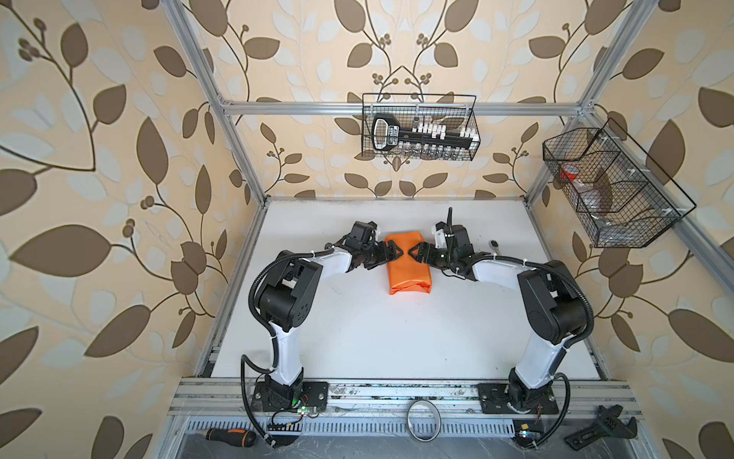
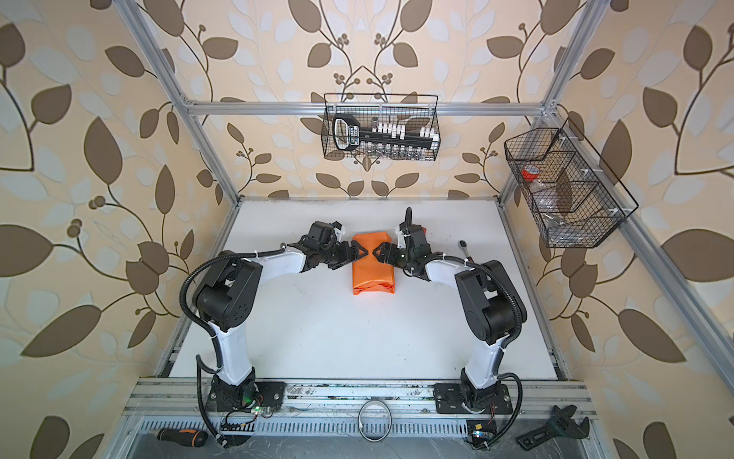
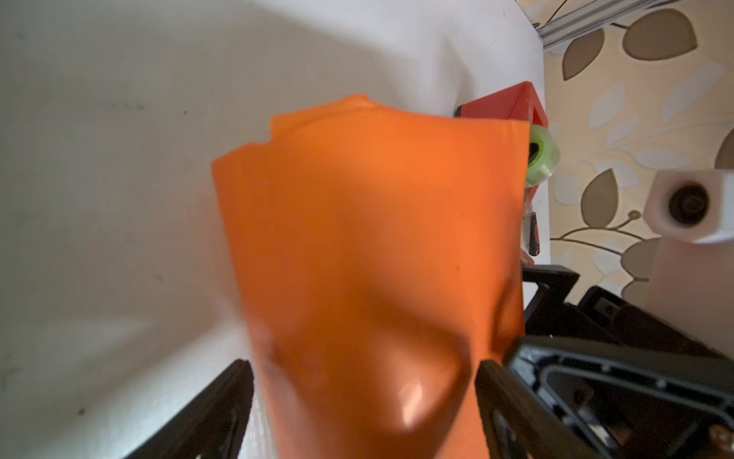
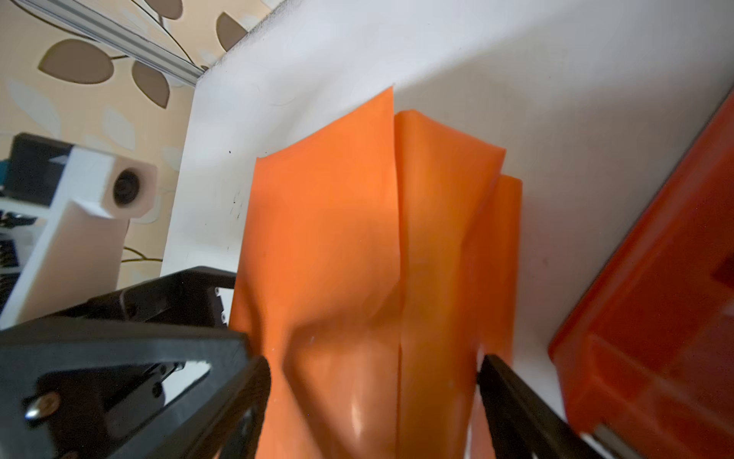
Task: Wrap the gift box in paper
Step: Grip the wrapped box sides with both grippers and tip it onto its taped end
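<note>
Hovering over the paper (image 1: 409,278) wrapped round the gift box (hidden) on the counter (image 1: 377,337), left end effector (image 1: 398,251) and right end effector (image 1: 413,253) gape empty, likely poised to press seams.

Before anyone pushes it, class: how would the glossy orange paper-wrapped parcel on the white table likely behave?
The glossy orange paper-wrapped parcel lies flat, so it would probably slide, not roll or tip. Its shiny paper may be slippery. The loose end folds look floppy, likely to spring open.
</note>
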